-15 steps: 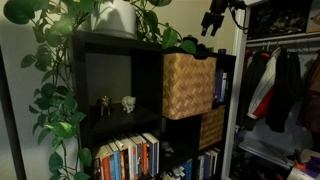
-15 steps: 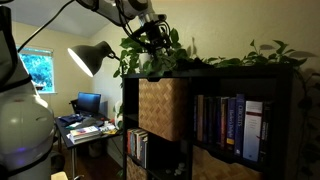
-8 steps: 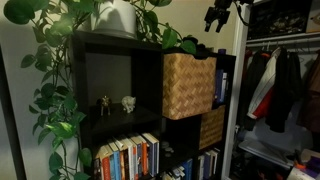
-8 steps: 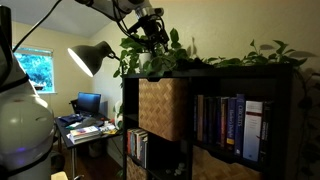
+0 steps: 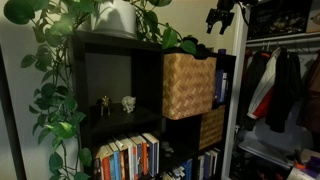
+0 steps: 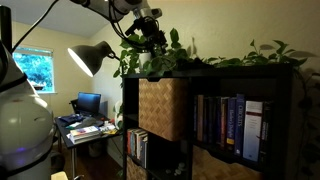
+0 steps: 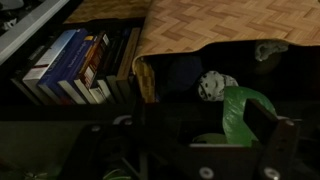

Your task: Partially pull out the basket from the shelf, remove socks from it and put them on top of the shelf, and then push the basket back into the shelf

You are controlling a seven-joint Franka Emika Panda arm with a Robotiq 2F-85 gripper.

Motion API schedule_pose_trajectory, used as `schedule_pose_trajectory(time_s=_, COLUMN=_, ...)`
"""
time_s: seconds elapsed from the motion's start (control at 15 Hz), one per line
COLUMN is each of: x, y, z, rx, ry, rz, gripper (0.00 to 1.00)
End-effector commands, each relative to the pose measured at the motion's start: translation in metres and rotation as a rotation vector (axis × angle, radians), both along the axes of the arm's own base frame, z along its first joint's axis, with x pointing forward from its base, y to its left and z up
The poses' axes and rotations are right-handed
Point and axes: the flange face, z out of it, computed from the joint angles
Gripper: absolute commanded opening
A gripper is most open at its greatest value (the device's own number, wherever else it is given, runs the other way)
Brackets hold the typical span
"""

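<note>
- The basket (image 5: 188, 85) is a light tan cube with a checker-weave front. It sits in the shelf's upper row, and its face stands proud of the shelf front, so one woven side shows.
- The shelf (image 5: 110, 75) is black-brown wood with square compartments and hard, straight edges. Both exterior views show it (image 6: 230, 71).
- The gripper (image 5: 222, 18) hangs above the shelf top, over the corner above the basket, and touches nothing. It is small and dark in both exterior views (image 6: 150, 32) — its jaws stand wide open.
- In the wrist view the tan weave (image 7: 220, 25) fills the upper edge. Inside the basket behind it lies a pale, knobbly lump (image 7: 212, 86), next to a glossy green leaf (image 7: 240, 115). I cannot tell what the lump is.
- Books (image 5: 125, 158) stand packed in the shelf's lower row. Their spines carry print, but it is too blurred to read.
- A plant (image 5: 55, 70) trails down the shelf's side and over its top by a white pot (image 5: 115, 15), crowding that surface.
- A darker basket (image 5: 212, 126) sits one row lower in the shelf.
- The closet (image 5: 280, 85) stands just beside the shelf — little side room there.
</note>
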Motion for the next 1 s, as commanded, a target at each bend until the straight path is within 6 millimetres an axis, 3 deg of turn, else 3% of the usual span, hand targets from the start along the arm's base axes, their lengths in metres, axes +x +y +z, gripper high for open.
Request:
schedule_pose_trajectory(time_s=0.0, x=-0.021, y=-0.001, z=-0.008, rx=0.014, ry=-0.004, rz=-0.075, gripper=1.00)
schedule_pose_trajectory(time_s=0.47, x=-0.036, y=-0.001, z=-0.027, rx=0.045, ry=-0.004, rz=-0.136, gripper=1.00)
schedule_pose_trajectory(time_s=0.93, x=-0.050, y=0.002, z=-0.068, rx=0.097, ry=0.058, rz=-0.103, gripper=1.00)
